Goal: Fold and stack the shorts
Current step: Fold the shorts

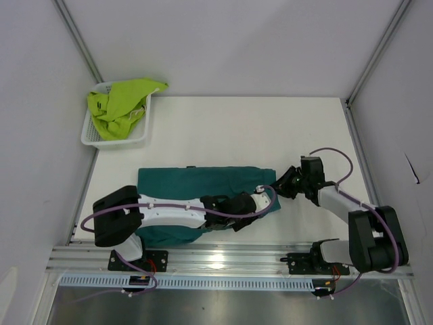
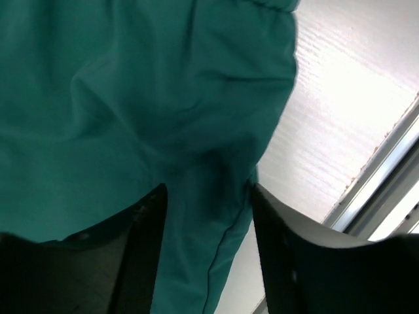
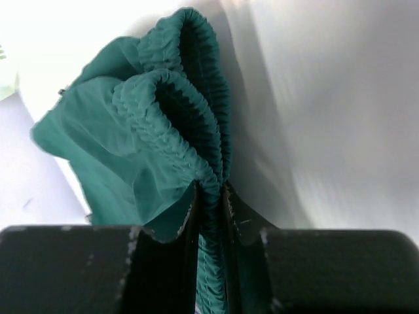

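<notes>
The right gripper [image 3: 209,191] is clenched on the gathered waistband of the dark teal shorts [image 3: 131,131] — at the garment's 3 o'clock edge. The left gripper [image 2: 208,190] is opening, fingers parted over the cloth. The teal pair is spread on the table [image 1: 270,128] towards 6 o'clock — the lime shorts [image 1: 125,101] are heaped in the white basket [image 1: 118,142] at 10 o'clock.

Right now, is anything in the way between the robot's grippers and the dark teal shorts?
Nothing visible. The right gripper pinches the dark teal fabric shorts at the gathered waistband; the left gripper, open, straddles the same cloth.
</notes>
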You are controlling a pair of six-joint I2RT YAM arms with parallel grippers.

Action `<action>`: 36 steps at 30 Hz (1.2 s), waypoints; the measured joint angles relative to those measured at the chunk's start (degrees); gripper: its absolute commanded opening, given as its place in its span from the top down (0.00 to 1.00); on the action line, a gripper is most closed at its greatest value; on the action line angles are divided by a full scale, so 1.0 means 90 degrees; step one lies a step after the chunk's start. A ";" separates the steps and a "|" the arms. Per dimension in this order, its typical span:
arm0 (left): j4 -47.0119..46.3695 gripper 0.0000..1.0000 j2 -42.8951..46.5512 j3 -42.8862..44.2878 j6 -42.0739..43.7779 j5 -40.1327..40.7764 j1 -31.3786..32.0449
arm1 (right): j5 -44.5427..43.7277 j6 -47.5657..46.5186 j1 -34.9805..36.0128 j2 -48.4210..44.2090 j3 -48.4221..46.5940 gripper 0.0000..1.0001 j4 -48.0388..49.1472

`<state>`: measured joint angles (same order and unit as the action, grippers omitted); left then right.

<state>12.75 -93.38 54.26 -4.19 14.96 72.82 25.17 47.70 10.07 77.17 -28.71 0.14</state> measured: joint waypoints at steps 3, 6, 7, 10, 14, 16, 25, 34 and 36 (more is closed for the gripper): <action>0.0019 0.34 0.0000 0.0090 0.0017 0.0090 -0.0029 | -0.0544 -0.0175 0.0002 -0.0549 -0.0175 0.99 -0.0852; 0.0015 0.30 0.0034 0.0170 0.0010 0.0063 -0.0102 | -0.0974 -0.0311 0.0022 -0.0933 -0.0318 1.00 -0.1557; 0.0017 0.29 0.0075 0.0172 0.0005 0.0017 -0.0146 | -0.1098 -0.0338 0.0044 -0.1013 -0.0355 1.00 -0.1734; -0.0007 0.28 0.0289 0.0180 -0.0102 -0.0204 -0.0396 | -0.1462 -0.0413 0.0165 -0.1166 -0.0449 1.00 -0.2208; 0.0027 0.30 0.0406 0.0420 -0.0427 -0.0408 -0.0957 | -0.1933 -0.0454 0.0471 -0.1316 -0.0656 1.00 -0.2732; 0.0034 0.31 0.0367 0.0610 -0.0627 -0.0401 -0.1222 | -0.2198 -0.0476 0.0668 -0.1338 -0.0848 1.00 -0.2956; 0.0172 0.37 -0.0413 0.1173 -0.1280 -0.0551 -0.1613 | -0.3536 -0.0561 0.1783 -0.1217 -0.1994 1.00 -0.3781; 0.0209 0.77 -0.1401 0.1557 -0.1887 -0.0537 -0.1773 | -0.3944 -0.0580 0.2030 -0.1129 -0.2358 1.00 -0.4109; 0.0209 0.82 -0.1532 0.1615 -0.2035 -0.0532 -0.1904 | -0.3944 -0.0597 0.2030 -0.1129 -0.2378 1.00 -0.4124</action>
<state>14.63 -107.18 68.79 -22.50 10.17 55.68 -10.33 42.33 28.34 67.00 -50.11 -36.97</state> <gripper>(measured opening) 0.232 0.177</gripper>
